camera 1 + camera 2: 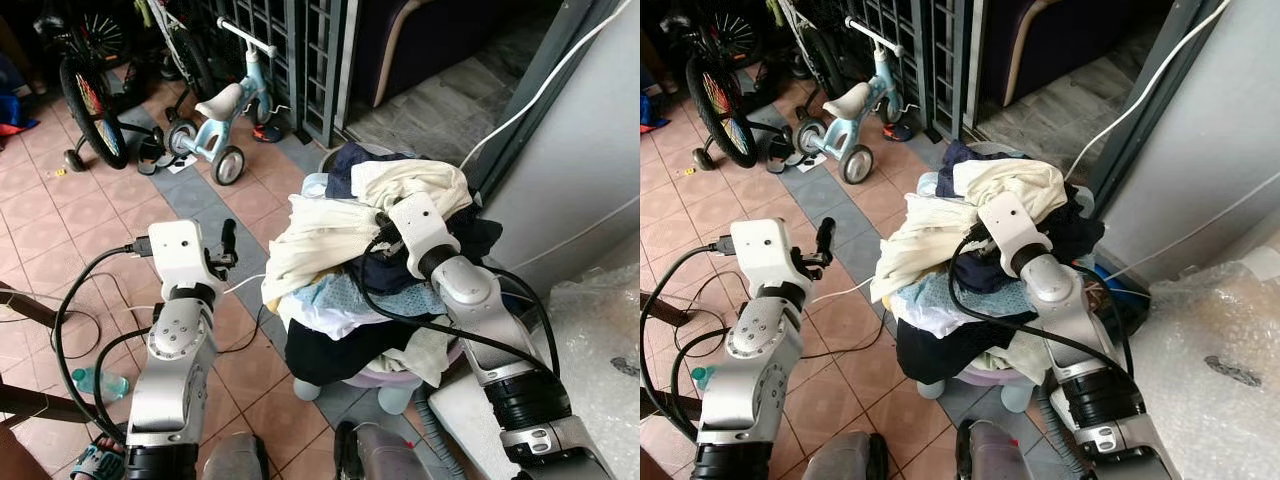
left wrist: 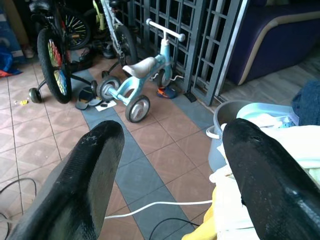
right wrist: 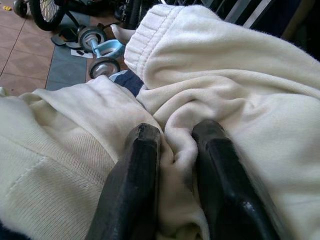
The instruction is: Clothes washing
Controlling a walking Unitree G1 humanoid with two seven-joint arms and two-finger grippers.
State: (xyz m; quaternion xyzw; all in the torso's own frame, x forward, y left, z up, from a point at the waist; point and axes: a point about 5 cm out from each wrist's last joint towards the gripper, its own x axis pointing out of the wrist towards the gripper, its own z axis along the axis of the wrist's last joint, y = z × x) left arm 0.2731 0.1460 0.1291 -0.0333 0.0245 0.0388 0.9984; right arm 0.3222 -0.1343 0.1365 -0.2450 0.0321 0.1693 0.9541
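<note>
The cream garment (image 3: 240, 85) pinched between the right gripper (image 3: 175, 150)'s matt, scuffed black fingers (image 3: 135, 175) was a soft, fleecy knit with a ribbed cuff, and it lay on a heap of cloth laundry (image 1: 360, 270) in cream, navy and pale blue. The left gripper (image 2: 170, 165) had the same dull, rubbery black pads, while both arms wore brushed silver metal with white plastic housings. The floor (image 1: 50, 200) was matt terracotta and grey tile, and crinkled glossy bubble wrap (image 1: 600, 340) covered the surface at the right.

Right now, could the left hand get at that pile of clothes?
Probably yes: the left hand is open, beside the pile of clothes, with only bare floor between. The right hand already pinches a cream garment.
</note>
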